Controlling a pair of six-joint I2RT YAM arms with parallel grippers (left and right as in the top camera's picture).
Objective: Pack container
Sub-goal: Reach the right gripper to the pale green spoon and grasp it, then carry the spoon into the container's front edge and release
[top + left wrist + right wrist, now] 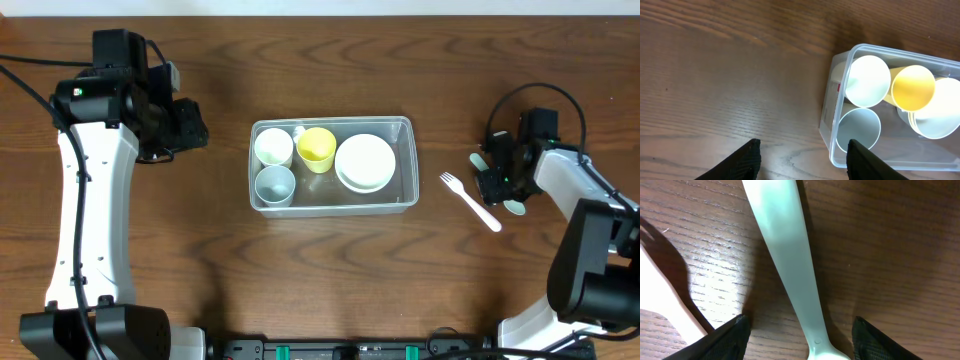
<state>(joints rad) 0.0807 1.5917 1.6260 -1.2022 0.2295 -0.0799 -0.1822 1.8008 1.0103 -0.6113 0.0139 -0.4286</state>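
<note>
We locate the container (333, 207) at table centre, holding a white cup (273, 147), a yellow cup (317, 148), a grey cup (275, 184) and stacked white bowls (365, 162). The left arm reaches along the table's left side, its wrist turned toward the container. The left gripper (805, 162) is spread with nothing between its fingers, apart from the container's left end. The right arm is folded to the right of the container, pointing down at the table. The right gripper (800, 342) is spread astride the handle of a pale green utensil (785, 245), just beside a white fork (470, 200).
</note>
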